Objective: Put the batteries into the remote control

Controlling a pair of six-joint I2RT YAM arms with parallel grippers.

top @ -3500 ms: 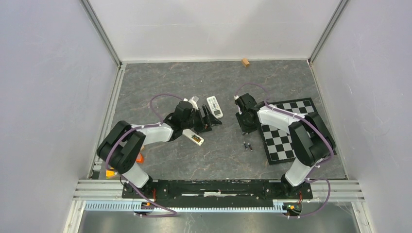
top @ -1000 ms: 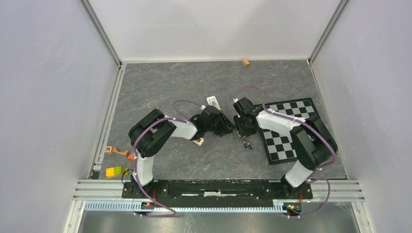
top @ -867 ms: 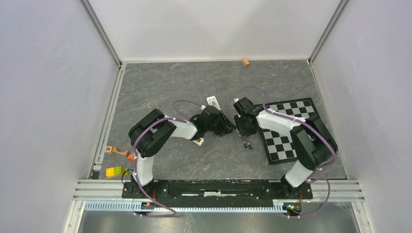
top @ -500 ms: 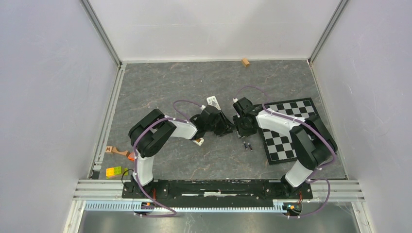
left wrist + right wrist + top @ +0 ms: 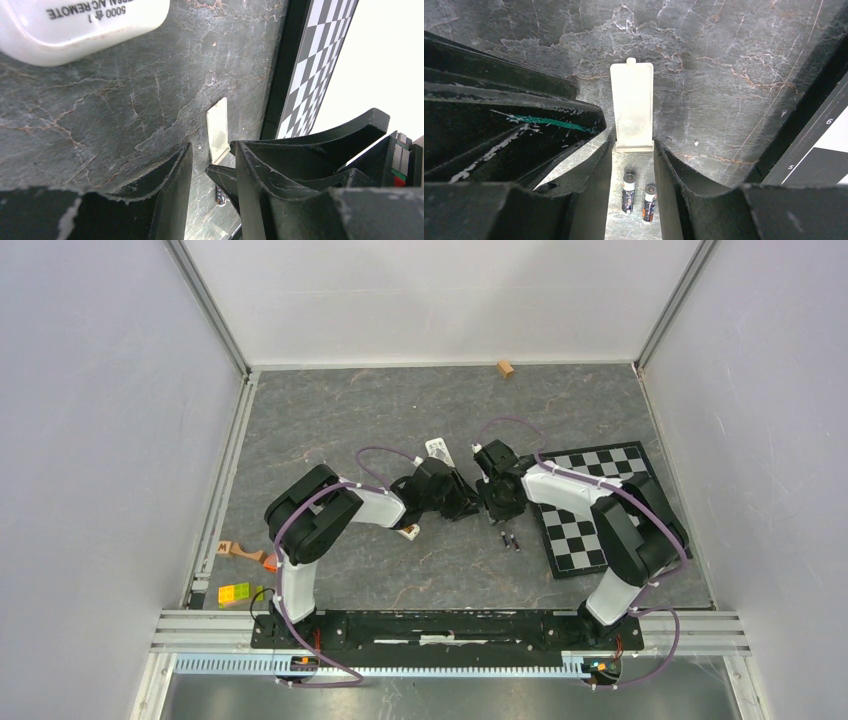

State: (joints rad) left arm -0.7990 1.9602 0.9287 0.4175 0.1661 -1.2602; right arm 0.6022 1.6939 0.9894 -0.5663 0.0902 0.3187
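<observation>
Left to right: the remote control (image 5: 408, 531) is mostly hidden under our left arm, with just one end peeking out. Our left gripper (image 5: 212, 150) hangs slack, nothing in it. Our right gripper (image 5: 634, 142) straddles the white battery cover (image 5: 633, 106), and we can't tell if it's pinching. The batteries (image 5: 628, 192) lie just on its near side, side by side, long axes near-far, on the flat stone-look table (image 5: 330, 420). The checkerboard (image 5: 600, 510) crowds the right. We'd say the right arm is closer.

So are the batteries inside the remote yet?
Out. Two batteries lie loose on the grey table, by the end of the flat white cover. Whether another one is already inside, I cannot tell.
</observation>
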